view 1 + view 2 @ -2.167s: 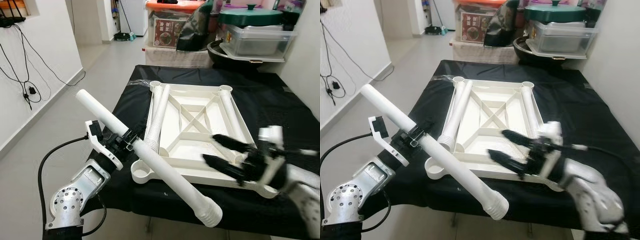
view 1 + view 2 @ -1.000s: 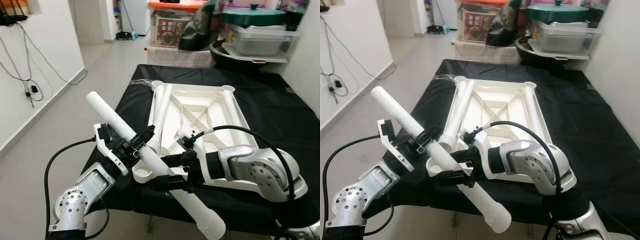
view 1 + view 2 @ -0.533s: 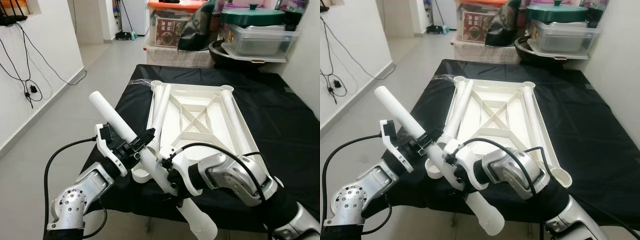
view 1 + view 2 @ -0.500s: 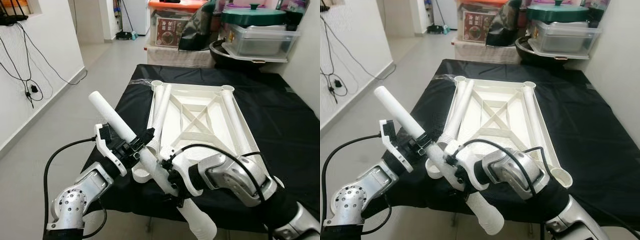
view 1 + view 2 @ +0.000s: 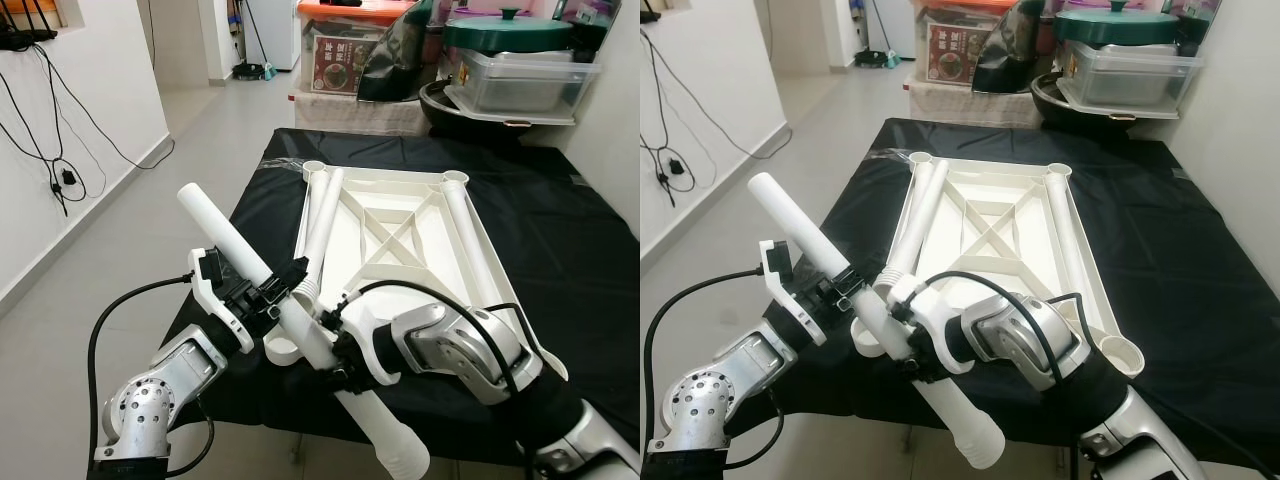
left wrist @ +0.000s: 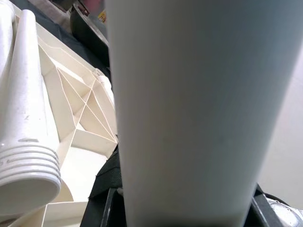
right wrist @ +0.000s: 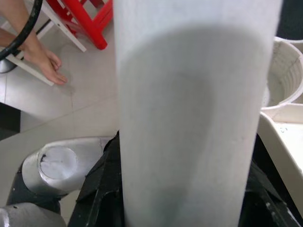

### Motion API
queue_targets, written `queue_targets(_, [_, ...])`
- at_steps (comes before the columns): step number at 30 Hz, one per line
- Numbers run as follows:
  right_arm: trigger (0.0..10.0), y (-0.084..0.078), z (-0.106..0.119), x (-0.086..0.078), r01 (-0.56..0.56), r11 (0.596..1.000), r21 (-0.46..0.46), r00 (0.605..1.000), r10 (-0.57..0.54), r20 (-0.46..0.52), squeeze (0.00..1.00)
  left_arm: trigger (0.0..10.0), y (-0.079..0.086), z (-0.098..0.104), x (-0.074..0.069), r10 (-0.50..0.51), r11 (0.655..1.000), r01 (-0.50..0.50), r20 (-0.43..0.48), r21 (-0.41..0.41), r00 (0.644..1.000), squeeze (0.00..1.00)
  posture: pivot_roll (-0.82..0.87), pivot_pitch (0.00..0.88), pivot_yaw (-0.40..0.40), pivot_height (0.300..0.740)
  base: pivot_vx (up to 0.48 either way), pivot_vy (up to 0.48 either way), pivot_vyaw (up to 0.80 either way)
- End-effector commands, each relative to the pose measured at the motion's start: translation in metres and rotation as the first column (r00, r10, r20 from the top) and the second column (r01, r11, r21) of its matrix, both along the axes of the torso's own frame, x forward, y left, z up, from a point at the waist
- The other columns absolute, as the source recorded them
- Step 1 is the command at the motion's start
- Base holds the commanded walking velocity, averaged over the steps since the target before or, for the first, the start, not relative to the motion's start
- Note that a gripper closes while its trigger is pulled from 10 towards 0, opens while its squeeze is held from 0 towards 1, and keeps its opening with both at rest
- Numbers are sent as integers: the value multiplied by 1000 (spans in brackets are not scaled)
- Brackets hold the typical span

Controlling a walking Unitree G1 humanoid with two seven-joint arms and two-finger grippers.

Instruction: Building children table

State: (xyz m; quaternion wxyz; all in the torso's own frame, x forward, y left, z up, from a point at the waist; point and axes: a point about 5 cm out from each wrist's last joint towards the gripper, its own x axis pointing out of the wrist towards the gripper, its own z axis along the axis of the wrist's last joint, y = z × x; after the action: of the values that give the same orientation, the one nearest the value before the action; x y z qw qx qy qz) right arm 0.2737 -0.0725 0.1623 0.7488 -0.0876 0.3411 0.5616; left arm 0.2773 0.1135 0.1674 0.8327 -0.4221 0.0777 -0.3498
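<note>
A long white table leg (image 5: 226, 242) slants across the table's near left corner, its threaded end (image 5: 404, 462) hanging off the front edge. My left gripper (image 5: 278, 292) is shut on the leg near its middle. Just below it on the same leg, my right gripper (image 5: 336, 358) is also shut, with that arm reaching across from the right. The leg (image 6: 189, 118) (image 7: 189, 118) sits between black fingers in both wrist views. The white table top (image 5: 386, 236) lies upside down, with three more legs (image 5: 322, 225) (image 5: 462, 232) resting in it. An empty corner socket (image 5: 868, 337) sits right under the held leg.
A black cloth (image 5: 565, 230) covers the work table. Plastic boxes and a green-lidded container (image 5: 502, 32) stand behind it. A wall with hanging cables (image 5: 50, 150) is at left across bare floor. The right wrist view catches a person's bare foot (image 7: 41, 57) and red stool legs (image 7: 90, 19).
My right arm swung from the table's right side over to the held leg and shut on it. Over the last half second the leg's threaded end dipped slightly.
</note>
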Motion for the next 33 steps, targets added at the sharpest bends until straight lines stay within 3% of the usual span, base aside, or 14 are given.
queue_targets(1, [0,7,3,-5,-31,999,43,999,32,-7,0,10000,-10,6,-1,-50,998,51,26,-35,998,0,59,0,-31,740,0,0,0])
queue_targets(6, [0,7,5,-8,-45,997,68,999,45,4,0,10000,-7,0,3,-8,998,5,32,69,999,0,59,0,-34,740,0,0,0])
queue_targets(12, [0,7,5,-10,-40,996,85,999,41,-4,0,10000,-8,1,3,1,997,-3,40,72,999,0,59,0,-36,740,0,0,0])
queue_targets(13, [0,6,5,-10,-33,995,92,999,33,-5,0,10000,-9,2,2,-6,998,3,53,58,999,1000,57,0,-41,740,0,0,0])
queue_targets(16, [0,4,5,-10,-17,995,102,1000,18,-6,0,10000,-10,4,1,-9,999,5,78,49,997,1000,56,0,-41,740,0,0,0])
queue_targets(20, [0,-14,10,-5,81,985,152,997,-79,-18,0,10000,-7,8,-1,-21,999,17,110,36,994,1000,54,0,-41,740,0,0,0])
queue_targets(27, [0,-29,15,-2,158,969,192,987,-155,-30,0,10000,-8,12,-7,-74,997,75,142,2,987,1000,47,0,-44,740,0,0,0])
queue_targets(28, [0,-43,19,0,208,955,212,978,-206,-32,0,10000,-10,19,-13,-127,990,136,168,-38,977,1000,44,0,-43,740,0,0,0])
queue_targets(32, [0,-58,20,2,261,941,216,965,-262,-26,0,10000,-11,25,-18,-164,980,183,192,-83,968,1000,38,0,-39,740,0,0,0])
queue_targets(33, [0,-67,21,5,298,930,216,954,-300,-23,0,10000,-10,29,-21,-184,970,211,203,-119,962,0,39,0,-38,740,0,0,0])
